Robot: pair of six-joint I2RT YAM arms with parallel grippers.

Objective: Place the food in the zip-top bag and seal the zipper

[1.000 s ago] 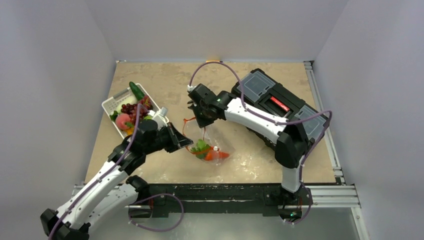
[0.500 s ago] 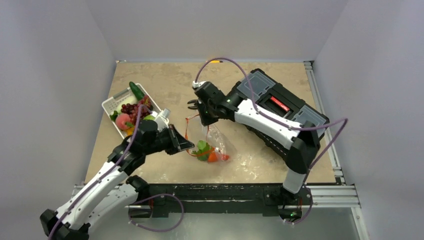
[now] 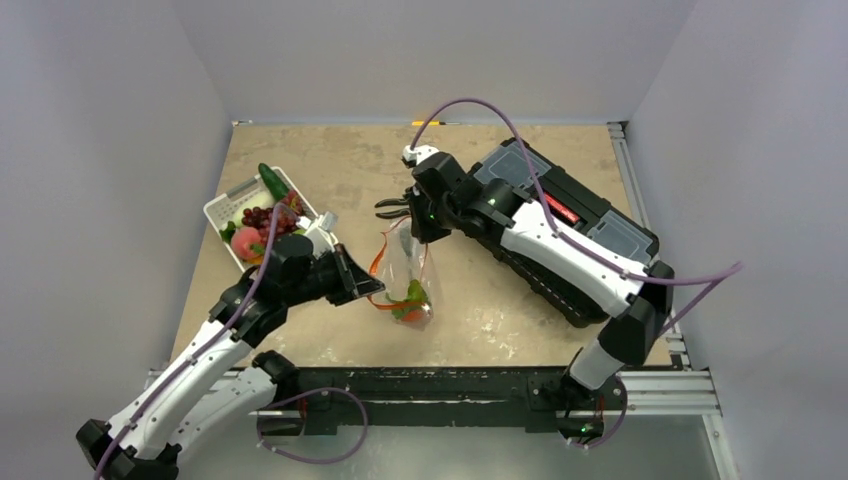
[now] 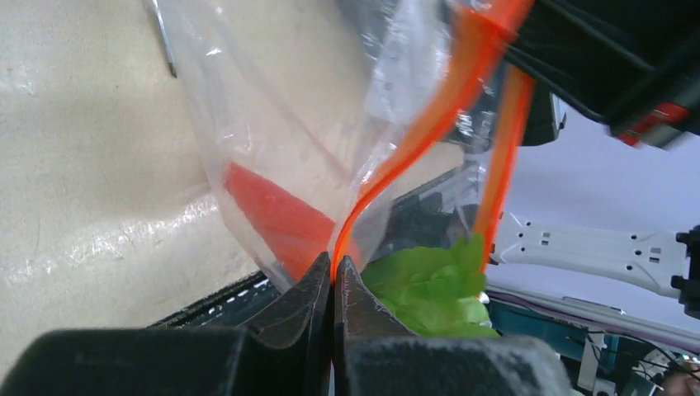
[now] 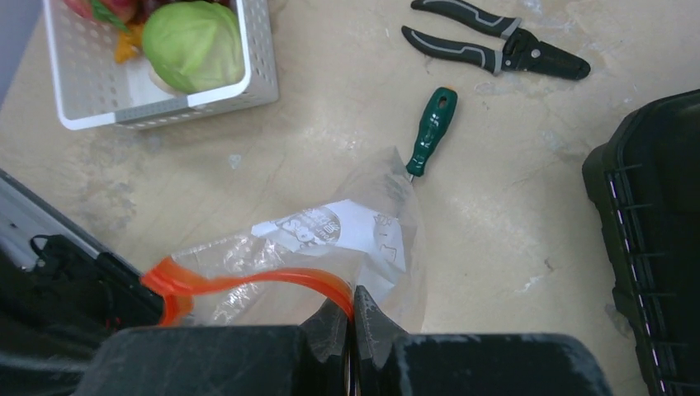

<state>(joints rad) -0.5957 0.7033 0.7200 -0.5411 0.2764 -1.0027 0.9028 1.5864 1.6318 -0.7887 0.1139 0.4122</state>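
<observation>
Orange-red and thin, the zipper is pinched in two spots. The left gripper has its two black fingers squeezed tight on one end of the strip. The right gripper is squeezed tight on the other end, with a bit of clear plastic caught too. Between them the strip bends in a soft loop, so the mouth gapes a little.

The bag is clear, shiny and crinkly. It hangs with its mouth up and its long side going down to the table. At the bottom sits the carrot, orange with bumpy green leaves.

The left arm reaches up from the near left corner, bent at the elbow, its wrist pointing right. The right arm stretches from the near right over a black case, its wrist tipped down.

A white basket full of little holes stands on the left side of the table. It holds a round green cabbage, a long cucumber, dark grapes and a pink peach. A green-handled screwdriver and black pliers lie flat on the table.
</observation>
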